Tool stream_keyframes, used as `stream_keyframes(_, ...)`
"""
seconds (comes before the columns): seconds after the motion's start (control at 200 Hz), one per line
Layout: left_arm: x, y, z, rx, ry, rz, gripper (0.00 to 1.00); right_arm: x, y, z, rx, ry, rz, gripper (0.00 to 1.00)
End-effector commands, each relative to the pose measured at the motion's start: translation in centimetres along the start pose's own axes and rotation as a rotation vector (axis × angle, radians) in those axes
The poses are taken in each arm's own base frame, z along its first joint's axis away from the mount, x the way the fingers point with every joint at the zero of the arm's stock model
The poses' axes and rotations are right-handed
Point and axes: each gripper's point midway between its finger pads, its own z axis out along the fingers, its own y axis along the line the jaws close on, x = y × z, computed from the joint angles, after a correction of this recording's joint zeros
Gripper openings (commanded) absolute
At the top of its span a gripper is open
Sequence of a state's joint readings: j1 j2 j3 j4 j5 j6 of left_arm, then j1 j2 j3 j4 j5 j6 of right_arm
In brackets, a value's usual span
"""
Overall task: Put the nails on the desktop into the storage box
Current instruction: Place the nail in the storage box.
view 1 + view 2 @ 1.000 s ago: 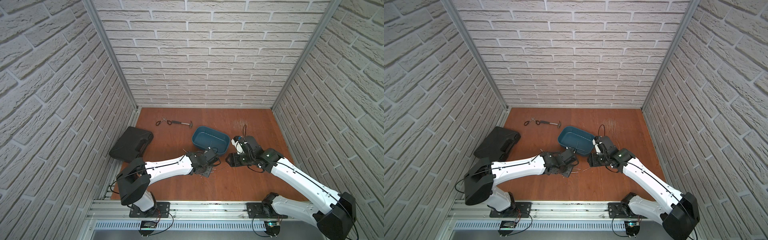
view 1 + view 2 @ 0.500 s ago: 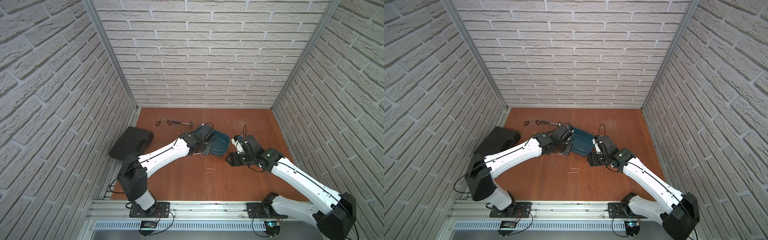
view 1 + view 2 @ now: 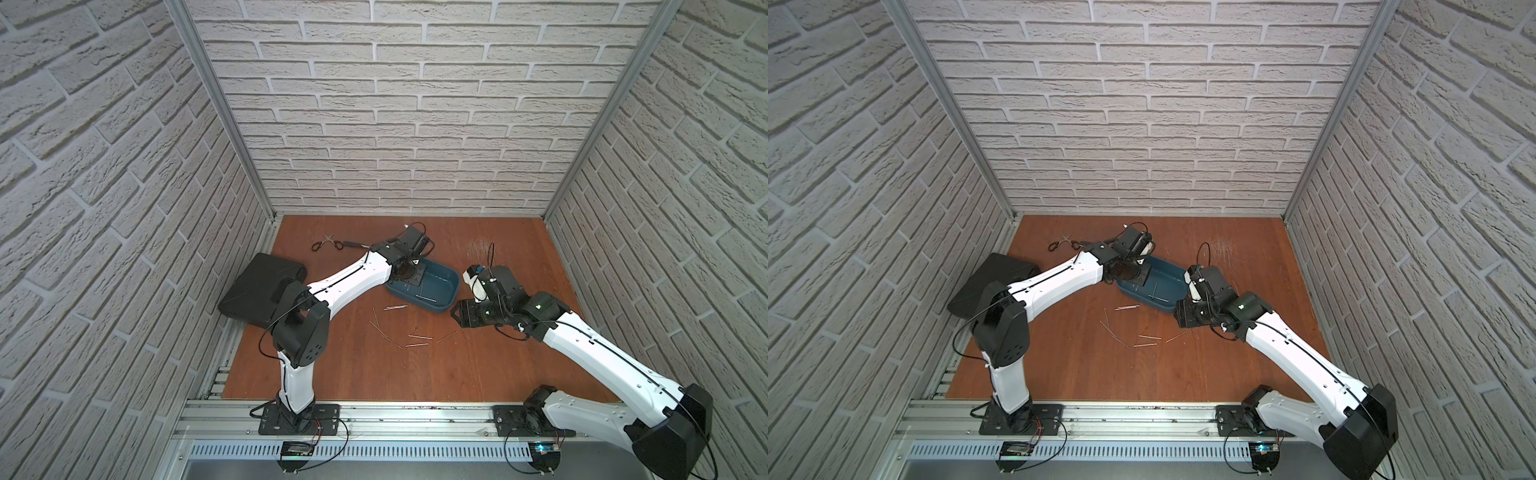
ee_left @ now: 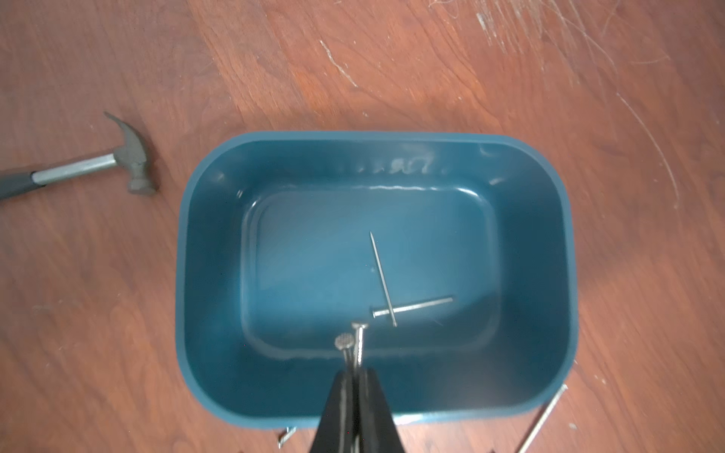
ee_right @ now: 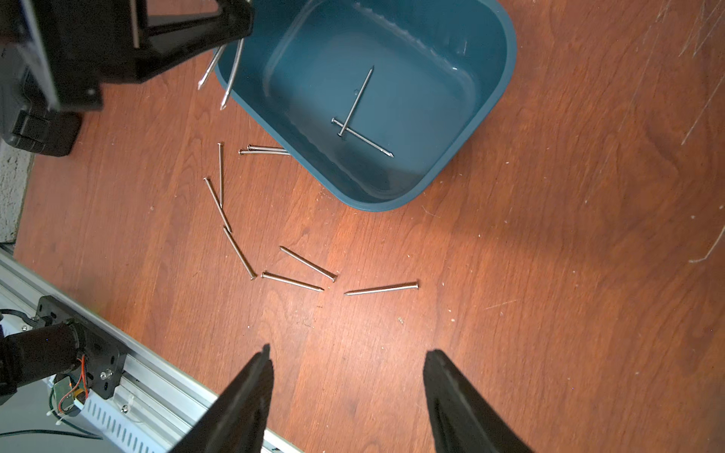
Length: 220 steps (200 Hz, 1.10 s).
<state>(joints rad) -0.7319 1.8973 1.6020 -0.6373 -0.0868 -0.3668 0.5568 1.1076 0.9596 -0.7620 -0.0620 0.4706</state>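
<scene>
The desk [image 3: 478, 374] is carrying the storage box [image 3: 442, 286], with two crossed nails [image 4: 386, 290] lying inside. The left end effector [image 4: 355, 372] is hovering at its rim, clamping two pinched nails [image 4: 353, 345]; releasing them inside looks next. The right end effector [image 5: 347, 361] is gaping empty above the loose nails [image 5: 292, 280].

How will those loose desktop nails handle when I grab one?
Probably stiff: the nails lie straight. Thin, round and smooth, so likely to roll if nudged on the flat desktop. May pivot when pinched: the two in the left gripper splay apart.
</scene>
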Motion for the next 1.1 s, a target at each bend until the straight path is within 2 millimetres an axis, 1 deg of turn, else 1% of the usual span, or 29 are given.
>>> stream_keyframes(0.0,-2.0,0.0,0.6,0.024,-0.057,0.01,0.0,-0.3,0.0,-0.6,0.007,-0.019,-0.015,0.65)
stream_keyframes(0.045,-2.3,0.1,0.8,0.025,-0.067,0.009,0.0,-0.2,0.0,-0.5,0.007,-0.016,-0.015,0.65)
stream_keyframes(0.13,-2.8,0.4,0.9,0.022,-0.083,0.004,0.06,0.0,-0.1,-0.4,0.008,-0.01,-0.014,0.65)
stream_keyframes(0.155,-2.9,0.5,0.8,0.022,-0.088,0.002,0.11,0.0,-0.1,-0.3,0.008,-0.008,-0.014,0.65)
stream_keyframes(0.2,-3.1,0.5,0.6,0.023,-0.095,0.001,0.26,0.1,-0.1,-0.2,0.008,-0.003,-0.013,0.65)
stream_keyframes(0.27,-3.5,0.8,-0.1,0.016,-0.111,0.001,0.43,0.2,-0.1,-0.2,0.007,0.0,-0.013,0.65)
stream_keyframes(0.3,-3.6,0.8,-0.6,0.016,-0.119,0.001,0.48,0.1,-0.1,-0.2,0.008,0.0,-0.012,0.65)
stream_keyframes(0.33,-3.7,0.8,-1.1,0.018,-0.127,0.001,0.51,0.1,-0.1,-0.2,0.006,-0.003,-0.014,0.65)
stream_keyframes(0.43,-3.9,1.0,-3.2,0.017,-0.15,0.001,0.53,-0.1,0.0,-0.3,0.003,-0.005,-0.016,0.65)
stream_keyframes(0.505,-3.4,0.9,-4.8,0.022,-0.163,0.005,0.53,-0.1,0.0,-0.3,0.004,-0.003,-0.016,0.65)
stream_keyframes(0.575,-2.6,0.7,-6.1,0.026,-0.169,0.017,0.53,0.1,0.0,-0.2,0.005,0.002,-0.017,0.65)
stream_keyframes(0.66,-1.1,0.5,-7.3,0.034,-0.16,0.029,0.54,0.3,0.0,0.0,0.003,0.012,-0.018,0.65)
stream_keyframes(0.755,1.1,-0.1,-7.9,0.047,-0.133,0.05,0.55,0.5,0.0,0.0,0.002,0.018,-0.021,0.65)
stream_keyframes(0.855,3.4,-1.2,-8.5,0.071,-0.103,0.081,0.56,0.7,-0.1,0.1,-0.001,0.027,-0.019,0.65)
stream_keyframes(0.99,6.2,-3.8,-8.5,0.113,-0.053,0.162,0.57,1.6,-0.3,0.4,-0.005,0.04,-0.011,0.65)
stream_keyframes(1.095,8.5,-5.9,-7.7,0.145,-0.012,0.223,0.57,2.6,-0.6,0.6,-0.006,0.053,0.004,0.65)
